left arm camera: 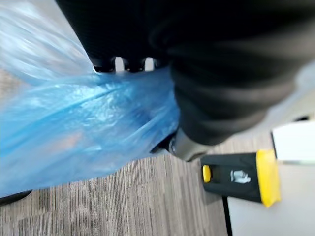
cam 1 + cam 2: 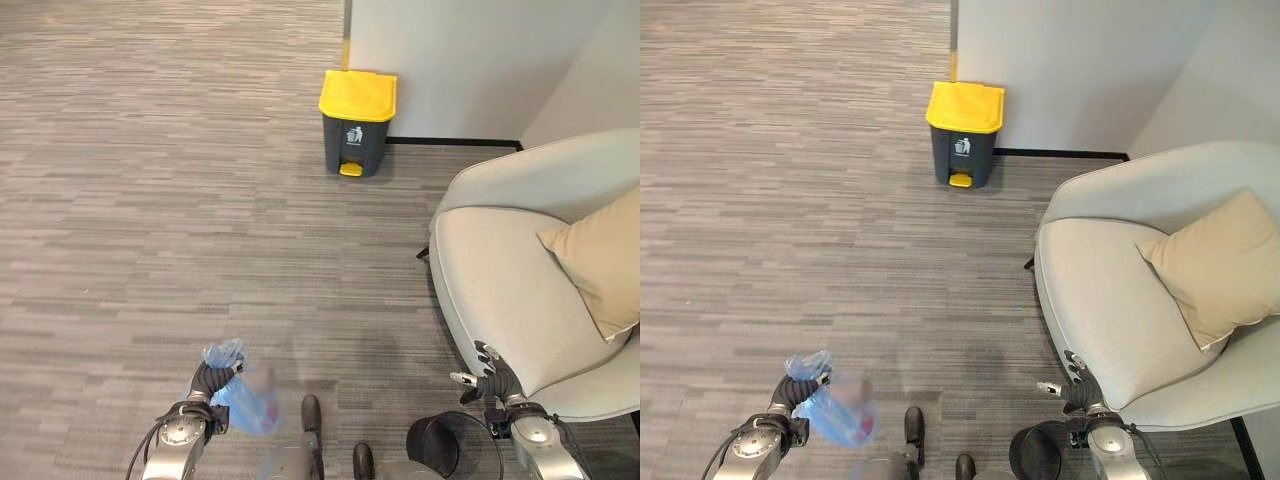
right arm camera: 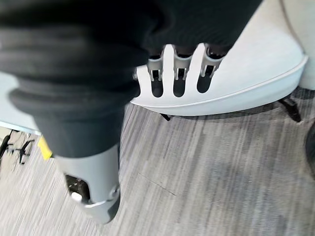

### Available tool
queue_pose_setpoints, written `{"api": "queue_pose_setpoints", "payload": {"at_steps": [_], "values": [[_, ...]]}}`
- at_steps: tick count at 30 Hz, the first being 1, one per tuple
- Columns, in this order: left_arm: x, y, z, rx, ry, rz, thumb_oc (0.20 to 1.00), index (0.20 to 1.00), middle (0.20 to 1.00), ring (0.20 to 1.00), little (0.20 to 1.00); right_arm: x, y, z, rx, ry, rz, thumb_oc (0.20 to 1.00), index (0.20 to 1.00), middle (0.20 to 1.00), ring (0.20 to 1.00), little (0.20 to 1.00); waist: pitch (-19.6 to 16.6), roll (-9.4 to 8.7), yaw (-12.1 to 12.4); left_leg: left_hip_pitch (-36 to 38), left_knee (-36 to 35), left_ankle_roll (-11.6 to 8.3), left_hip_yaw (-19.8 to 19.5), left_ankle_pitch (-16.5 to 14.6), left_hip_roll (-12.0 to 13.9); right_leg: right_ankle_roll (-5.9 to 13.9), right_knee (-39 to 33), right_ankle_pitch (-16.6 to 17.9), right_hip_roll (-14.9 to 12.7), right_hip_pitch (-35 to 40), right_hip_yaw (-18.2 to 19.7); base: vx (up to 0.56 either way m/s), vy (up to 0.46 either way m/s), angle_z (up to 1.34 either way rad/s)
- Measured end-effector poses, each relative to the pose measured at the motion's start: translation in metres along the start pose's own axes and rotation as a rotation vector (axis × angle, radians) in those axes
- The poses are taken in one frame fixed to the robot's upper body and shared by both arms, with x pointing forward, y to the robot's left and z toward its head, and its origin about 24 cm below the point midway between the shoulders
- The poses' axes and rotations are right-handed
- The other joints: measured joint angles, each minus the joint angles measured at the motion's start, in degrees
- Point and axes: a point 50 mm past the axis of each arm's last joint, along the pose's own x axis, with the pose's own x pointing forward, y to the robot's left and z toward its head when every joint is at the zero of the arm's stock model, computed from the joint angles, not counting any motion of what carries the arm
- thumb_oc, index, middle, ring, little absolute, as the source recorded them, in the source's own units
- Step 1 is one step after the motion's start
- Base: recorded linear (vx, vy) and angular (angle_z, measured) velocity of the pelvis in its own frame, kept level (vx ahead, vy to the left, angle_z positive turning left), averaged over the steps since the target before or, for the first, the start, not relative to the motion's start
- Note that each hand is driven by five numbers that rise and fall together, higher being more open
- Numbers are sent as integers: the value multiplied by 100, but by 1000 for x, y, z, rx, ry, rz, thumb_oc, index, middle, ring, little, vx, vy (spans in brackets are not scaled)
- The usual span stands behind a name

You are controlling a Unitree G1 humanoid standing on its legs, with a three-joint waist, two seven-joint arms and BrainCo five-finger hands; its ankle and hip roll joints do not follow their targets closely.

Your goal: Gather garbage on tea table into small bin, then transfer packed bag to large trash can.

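My left hand (image 2: 210,380) is low at the left, shut on the gathered neck of a blue plastic bag (image 2: 248,408), which hangs beside it above the carpet. The left wrist view has the bag (image 1: 74,132) bunched under the hand's dark cover (image 1: 221,73). The large trash can (image 2: 357,122), dark grey with a yellow lid, stands shut against the far wall; it also appears past the bag (image 1: 238,177). My right hand (image 2: 490,378) hovers by the armchair's front edge, its fingers (image 3: 177,69) relaxed and holding nothing.
A light grey armchair (image 2: 500,290) with a beige cushion (image 2: 600,260) fills the right side. A small black bin (image 2: 445,445) stands on the carpet just below my right hand. Open grey carpet lies between me and the trash can.
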Motion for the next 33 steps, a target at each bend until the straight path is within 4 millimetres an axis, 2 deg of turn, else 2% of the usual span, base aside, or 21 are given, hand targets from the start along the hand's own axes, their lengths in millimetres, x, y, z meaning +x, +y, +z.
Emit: {"api": "queue_pose_setpoints", "payload": {"at_steps": [2,3,4,5,7,10,12,13,15,16,17,19,20,21,22,23,24,26,29,30,33], "values": [[6,2,12,9,-34,4,200,200,200,200,200,3,1,7,5,-25,2,1000,1000,1000,1000,1000,2,-26,49,28,13,143,0,-123,-128,173,493,-155,-248,-352,3,221,144,-35],[11,5,21,18,-59,15,200,200,200,200,200,4,5,10,19,-32,10,1000,1000,1000,1000,1000,18,-49,73,179,-1,202,11,-194,-254,374,1345,-383,-473,-678,10,167,90,-16],[12,6,24,19,-72,19,200,200,200,200,200,5,8,11,21,-35,21,1000,1000,1000,1000,1000,23,-38,84,252,6,125,22,-298,-245,438,1528,-410,-493,-786,-26,238,104,-25],[11,9,25,25,-78,29,200,200,200,200,200,7,11,15,21,-45,35,1000,1000,1000,1000,1000,49,-38,178,371,0,203,105,-387,-220,509,1890,-422,-545,-993,-106,127,29,-36],[10,12,22,27,-65,37,200,200,200,200,200,8,15,18,22,-61,48,1000,1000,1000,1000,1000,65,-40,225,482,-6,48,150,-509,-229,527,2132,-437,-652,-1355,-226,204,29,-23],[7,12,16,22,-46,38,200,200,200,200,200,10,12,24,17,-79,41,1000,1000,1000,1000,1000,120,-27,216,516,-93,-1,145,-618,-226,441,1865,-357,-722,-2089,-508,242,-19,-10],[7,10,15,18,-44,37,200,200,200,200,200,10,12,23,15,-66,40,1000,1000,1000,1000,1000,168,12,193,595,-94,12,156,-712,-238,343,1384,55,-732,-2464,-683,379,-116,-3],[8,9,15,14,-43,36,200,200,200,200,200,9,12,21,15,-59,43,1000,1000,1000,1000,1000,201,67,183,648,-79,-81,145,-813,-246,349,1045,285,-775,-2582,-838,388,-138,-5],[9,7,17,3,-47,34,200,200,200,200,200,8,12,18,15,-47,42,1000,1000,1000,1000,1000,232,81,107,711,25,-87,97,-978,-279,509,173,818,-873,-2706,-1207,205,-84,27],[9,4,16,0,-46,27,200,200,200,200,200,5,13,10,13,-16,44,1000,1000,1000,1000,1000,249,90,-37,957,69,-4,-44,-997,-342,410,-465,1233,-942,-2673,-1230,319,-167,56],[8,3,14,-2,-41,25,200,200,200,200,200,4,13,5,12,4,44,1000,1000,1000,1000,1000,247,90,-54,1187,-5,-48,-96,-1054,-343,311,-521,1363,-929,-2567,-1261,415,-242,70],[6,-2,11,-12,-33,15,200,200,200,200,200,-1,12,-4,10,34,43,1000,1000,1000,1000,1000,206,115,-79,1593,-171,-278,-400,-1315,-241,239,-97,1453,-812,-2194,-1245,359,-265,64],[3,-6,6,-17,-21,3,200,200,200,200,200,-4,12,-8,7,48,44,1000,1000,1000,1000,1000,99,201,-76,1664,-58,-469,-538,-1436,-44,10,-93,1568,-646,-2056,-1277,338,-308,72],[2,-6,4,-18,-14,-2,200,200,200,200,200,-4,12,-9,8,51,43,1000,1000,1000,1000,1000,71,222,-94,1609,248,-539,-619,-1478,81,-56,-110,1609,-514,-1917,-1311,300,-276,67],[1,-7,1,-20,-5,-4,200,200,200,200,200,-4,10,-9,8,51,39,1000,1000,1000,1000,1000,55,195,-79,1358,881,-622,-613,-1502,187,-264,-241,1551,-406,-1740,-1383,377,-299,62],[-2,-7,-5,-20,22,-6,200,200,200,200,200,-1,5,-5,11,40,19,1000,1000,1000,1000,1000,27,121,-29,717,2559,-790,-454,-1407,363,-723,-529,1650,-274,-1299,-1412,356,-211,18],[-5,-8,-10,-23,36,-11,200,200,200,200,200,2,0,1,0,14,9,1000,1000,1000,1000,1000,-55,160,23,424,3147,-887,-450,-1466,574,-865,-664,1511,-62,-1031,-1329,287,-143,-10],[-5,-7,-6,-21,20,-11,200,200,200,200,200,4,-2,6,-4,-8,6,1000,1000,1000,1000,1000,-71,101,62,210,2944,-919,-464,-1489,557,-923,-804,1474,53,-878,-1233,188,-41,-36],[1,-8,5,-20,-18,-20,200,200,200,200,200,5,-4,8,-2,-12,-3,1000,1000,1000,1000,1000,-14,-124,-79,-44,1741,-920,-141,-1465,595,-833,-939,1418,80,-508,-1158,233,7,-11],[3,-6,10,-13,-32,-17,200,200,200,200,200,5,-5,8,0,-9,-10,1000,1000,1000,1000,1000,-8,-248,-78,-310,1196,-1001,-153,-1260,617,-740,-1115,1355,103,-301,-1067,193,31,-27],[3,-6,9,-12,-30,-16,200,200,200,200,200,7,-6,4,1,13,-25,1000,1000,1000,1000,1000,-8,-246,-18,-654,646,-1023,-176,-618,774,-691,-1281,1324,277,-81,-985,222,47,-43]]}}
